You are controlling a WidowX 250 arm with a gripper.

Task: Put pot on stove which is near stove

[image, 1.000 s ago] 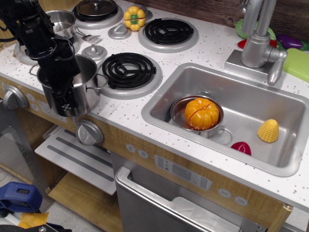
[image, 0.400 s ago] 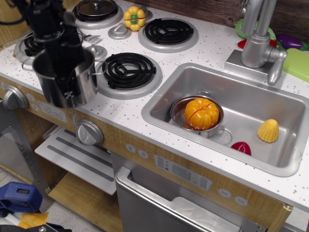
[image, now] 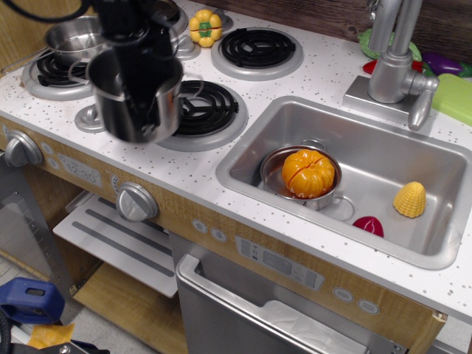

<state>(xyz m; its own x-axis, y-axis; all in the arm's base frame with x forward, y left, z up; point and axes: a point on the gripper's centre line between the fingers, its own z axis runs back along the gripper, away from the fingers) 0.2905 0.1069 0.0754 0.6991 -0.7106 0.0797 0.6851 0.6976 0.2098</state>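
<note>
The tall shiny steel pot (image: 168, 109) hangs in the air, slightly tilted, over the left edge of the front-middle black coil stove (image: 210, 109). It hides that side of the burner. My black gripper (image: 140, 99) comes down from the top left and is shut on the pot's rim, with one finger inside the pot. The pot's bottom is clear of the counter.
A shallow steel pan (image: 71, 37) sits on the left burner. A yellow pepper (image: 205, 26) and another coil burner (image: 257, 49) lie behind. The sink (image: 383, 158) holds a small pot with an orange pumpkin (image: 307, 172), a corn piece (image: 409, 199) and a red piece (image: 367, 225). The faucet (image: 392, 59) stands at the right.
My gripper has lifted the pot off the counter's front-left edge and carried it up and to the right, to the edge of the front-middle burner.
</note>
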